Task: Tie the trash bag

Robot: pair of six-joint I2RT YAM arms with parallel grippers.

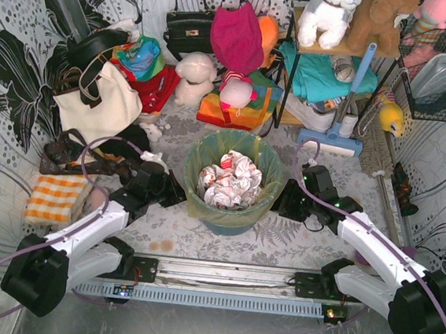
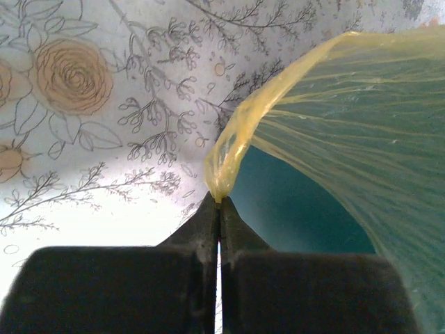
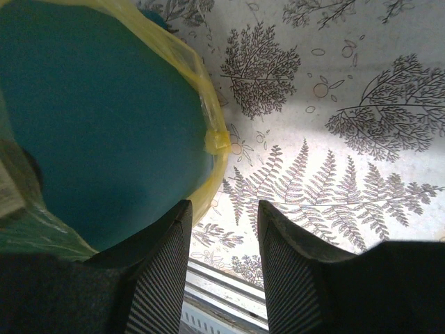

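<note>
Tying is barely getting under way: the trash bag (image 1: 209, 146) is sitting as a liner in the bin (image 1: 229, 224) at the middle of the bench (image 1: 295, 239), its mouth gaping wide over crumpled paper (image 1: 230, 179), with no knot and no strips gathered across the top. At the bin's 8 o'clock, the left fingers (image 2: 208, 224) are clenching a pinch of the bag's rim, and the film is stretching out from them in a taut yellow fold. At 4 o'clock, the right fingers (image 3: 167, 268) are standing released, empty, with the rim's folded edge lying just beside the near one but not between them. Judging from this, the right side is waiting to be caught, then both edges lifted off the bin, drawn together and knotted. A tote (image 1: 107, 100) at 10 o'clock, a checked cloth (image 1: 55, 198) at 9 o'clock and toys (image 1: 194, 77) at 12 o'clock are crowding the bench, though none is touching the bin; the bin wall itself is gripping the film most.
</note>
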